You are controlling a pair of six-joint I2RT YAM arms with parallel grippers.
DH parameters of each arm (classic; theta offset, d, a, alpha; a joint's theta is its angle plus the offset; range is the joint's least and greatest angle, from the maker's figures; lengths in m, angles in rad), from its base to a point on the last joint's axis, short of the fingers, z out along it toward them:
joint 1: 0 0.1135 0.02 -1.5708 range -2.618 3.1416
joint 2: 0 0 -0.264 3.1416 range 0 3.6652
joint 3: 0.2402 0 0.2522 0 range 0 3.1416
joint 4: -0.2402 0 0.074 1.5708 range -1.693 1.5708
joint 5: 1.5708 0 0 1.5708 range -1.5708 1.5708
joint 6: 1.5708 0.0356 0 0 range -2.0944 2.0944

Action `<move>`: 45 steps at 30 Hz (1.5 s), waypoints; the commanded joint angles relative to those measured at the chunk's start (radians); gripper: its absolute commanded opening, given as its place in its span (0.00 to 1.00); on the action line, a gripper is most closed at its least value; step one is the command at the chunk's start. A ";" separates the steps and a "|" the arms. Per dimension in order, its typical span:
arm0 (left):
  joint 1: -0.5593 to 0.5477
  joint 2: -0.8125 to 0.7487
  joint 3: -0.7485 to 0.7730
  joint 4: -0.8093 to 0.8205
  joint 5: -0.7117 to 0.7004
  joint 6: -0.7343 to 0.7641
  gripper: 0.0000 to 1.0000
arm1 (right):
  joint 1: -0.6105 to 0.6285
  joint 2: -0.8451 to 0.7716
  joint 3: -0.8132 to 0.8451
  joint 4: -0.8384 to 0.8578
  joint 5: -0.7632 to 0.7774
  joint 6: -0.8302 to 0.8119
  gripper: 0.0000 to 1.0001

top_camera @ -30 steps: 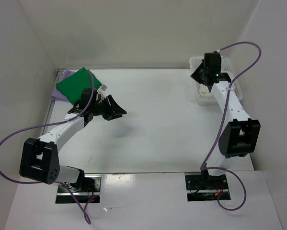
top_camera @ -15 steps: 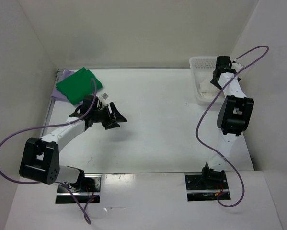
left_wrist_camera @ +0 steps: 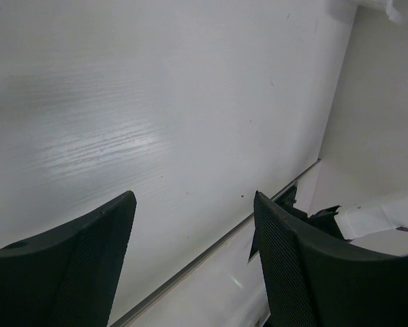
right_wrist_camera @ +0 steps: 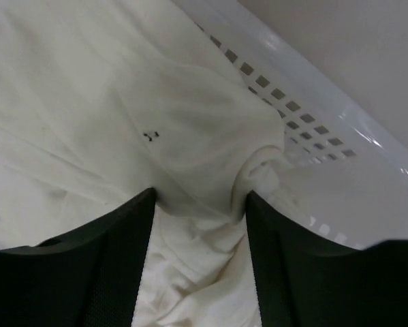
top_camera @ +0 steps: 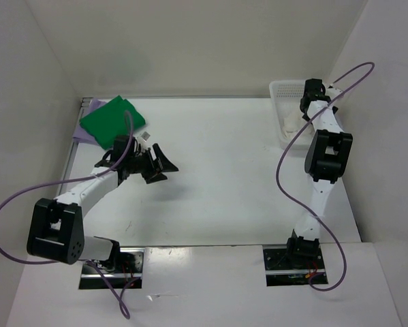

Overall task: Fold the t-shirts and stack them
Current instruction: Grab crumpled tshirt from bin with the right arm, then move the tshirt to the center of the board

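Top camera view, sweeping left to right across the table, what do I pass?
The lavender t-shirt peeking out at the left → green t-shirt folded on it → left gripper, jaws open → white mesh basket in the far right corner.

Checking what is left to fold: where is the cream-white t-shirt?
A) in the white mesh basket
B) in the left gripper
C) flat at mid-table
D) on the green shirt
A: the cream-white t-shirt lies bunched inside the basket, the right gripper reaching into it.
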 commanded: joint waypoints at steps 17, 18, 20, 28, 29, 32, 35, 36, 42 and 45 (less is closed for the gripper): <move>0.032 -0.102 0.045 -0.068 -0.029 0.075 0.80 | 0.018 -0.550 -0.115 0.132 -0.442 0.077 0.00; 0.043 -0.092 0.045 -0.068 -0.029 0.075 0.80 | 0.028 -0.612 -0.104 0.132 -0.497 0.077 0.00; 0.054 -0.092 0.057 -0.068 -0.029 0.066 0.81 | 0.074 -0.663 -0.062 0.122 -0.631 0.088 0.00; 0.159 -0.069 0.080 -0.050 -0.047 -0.027 0.82 | 0.346 -0.729 0.128 0.246 -1.113 0.267 0.00; 0.196 -0.069 0.068 -0.041 -0.047 -0.038 0.82 | 0.376 -0.729 0.128 0.291 -1.142 0.292 0.00; 0.279 -0.098 0.068 -0.040 -0.058 -0.061 0.82 | 0.386 -0.767 0.022 0.363 -1.214 0.364 0.00; 0.359 -0.133 0.068 -0.050 -0.058 -0.084 0.84 | 0.366 -0.827 -0.239 0.406 -1.199 0.381 0.02; 0.373 -0.142 0.068 -0.059 -0.058 -0.084 0.84 | 0.331 -0.842 -0.310 0.449 -1.228 0.402 0.02; 0.382 -0.131 0.057 -0.028 -0.043 -0.094 0.84 | 0.279 -0.916 -0.715 0.341 -0.974 0.279 0.33; 0.350 -0.156 0.057 -0.108 -0.174 0.006 0.84 | 0.268 -0.928 -0.789 0.268 -0.868 0.213 0.48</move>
